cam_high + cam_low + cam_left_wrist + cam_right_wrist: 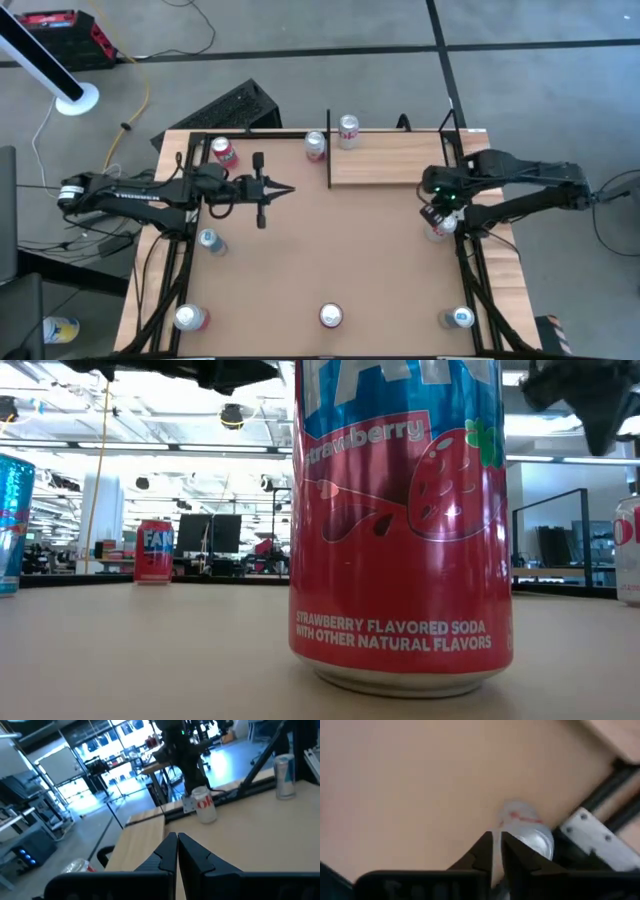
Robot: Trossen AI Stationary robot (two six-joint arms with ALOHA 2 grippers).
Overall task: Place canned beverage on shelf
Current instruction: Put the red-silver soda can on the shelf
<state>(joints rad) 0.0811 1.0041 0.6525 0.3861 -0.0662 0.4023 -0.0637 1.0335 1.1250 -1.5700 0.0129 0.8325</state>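
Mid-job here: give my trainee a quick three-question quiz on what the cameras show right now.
1. True or false: the left gripper holds a can.
2. The right gripper is directly above: A) a silver can by the right edge of the table; B) a blue can; C) a keyboard.
3. Fill in: the can nearest the low camera is ___ flavored soda.
Key: 1 false, it is shut and empty; 2 A; 3 strawberry.

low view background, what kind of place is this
Likely a robotics lab or open workshop: exposed ceiling with strip lights, dark monitors on benches behind the table, and a bare concrete floor with loose cables.
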